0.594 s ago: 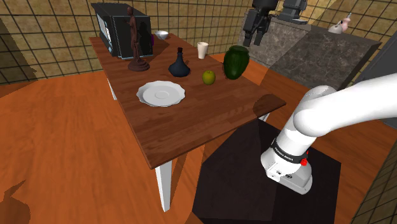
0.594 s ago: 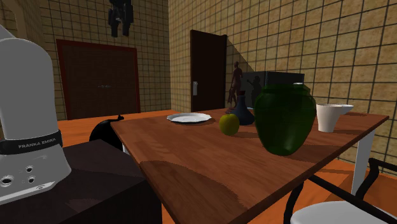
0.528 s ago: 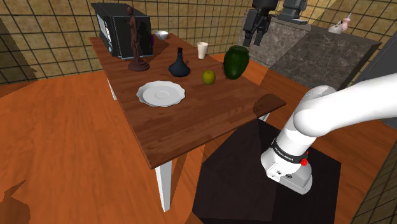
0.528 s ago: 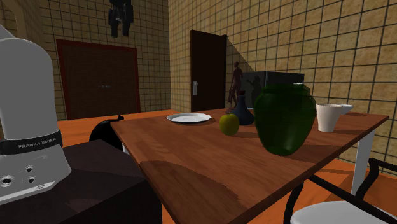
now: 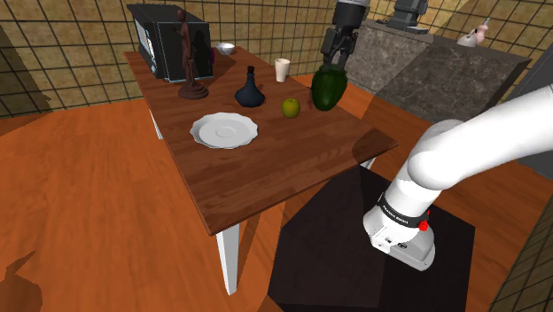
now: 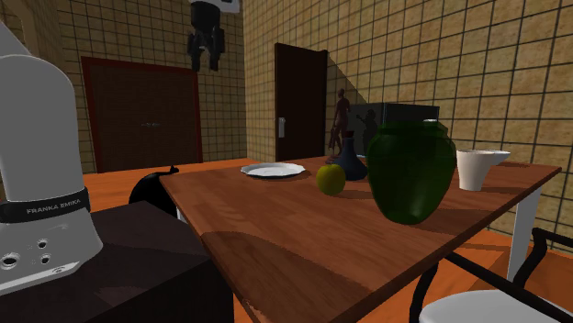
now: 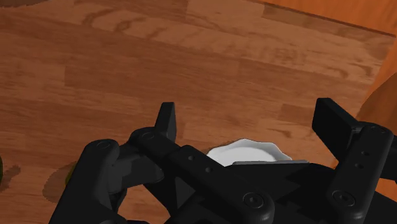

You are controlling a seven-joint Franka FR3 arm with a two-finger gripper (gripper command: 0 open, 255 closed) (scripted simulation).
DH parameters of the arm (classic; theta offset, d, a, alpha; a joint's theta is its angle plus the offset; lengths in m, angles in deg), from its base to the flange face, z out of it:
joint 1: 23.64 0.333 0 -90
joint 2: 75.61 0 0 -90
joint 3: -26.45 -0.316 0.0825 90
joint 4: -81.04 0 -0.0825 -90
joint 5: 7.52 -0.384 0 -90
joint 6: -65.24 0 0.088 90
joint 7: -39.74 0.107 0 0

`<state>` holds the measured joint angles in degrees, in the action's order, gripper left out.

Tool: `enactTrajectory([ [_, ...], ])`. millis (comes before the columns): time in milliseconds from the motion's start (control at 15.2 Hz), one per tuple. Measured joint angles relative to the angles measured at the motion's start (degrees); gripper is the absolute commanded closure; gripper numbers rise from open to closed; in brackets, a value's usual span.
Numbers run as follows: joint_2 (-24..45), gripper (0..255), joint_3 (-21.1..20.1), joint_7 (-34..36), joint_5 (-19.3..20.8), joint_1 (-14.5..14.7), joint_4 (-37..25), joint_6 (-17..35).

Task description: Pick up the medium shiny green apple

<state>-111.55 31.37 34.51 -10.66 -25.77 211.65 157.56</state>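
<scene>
Nearest, the wooden table (image 5: 266, 173) carries a white plate (image 5: 225, 130). Beyond it, the green apple (image 5: 291, 107) sits just beside a dark green vase (image 5: 327, 87). Farther back stand a blue flask (image 5: 250, 91), a cup (image 5: 283, 69), a statuette (image 5: 190, 58) and tiled walls. The pincer (image 5: 335, 55) hangs high above the table, its 2 fingers apart.

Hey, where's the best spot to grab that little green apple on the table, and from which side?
Probably come straight down and clasp the apple across its widest middle: it is round, stands free on the table, and the green vase stands close beside it.
</scene>
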Motion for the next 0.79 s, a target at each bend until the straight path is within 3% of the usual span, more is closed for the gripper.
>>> enactTrajectory([
  [792, 21.5, 0, 6.4, -7.6, 0.9, -1.8, -6.1, 15.8],
])
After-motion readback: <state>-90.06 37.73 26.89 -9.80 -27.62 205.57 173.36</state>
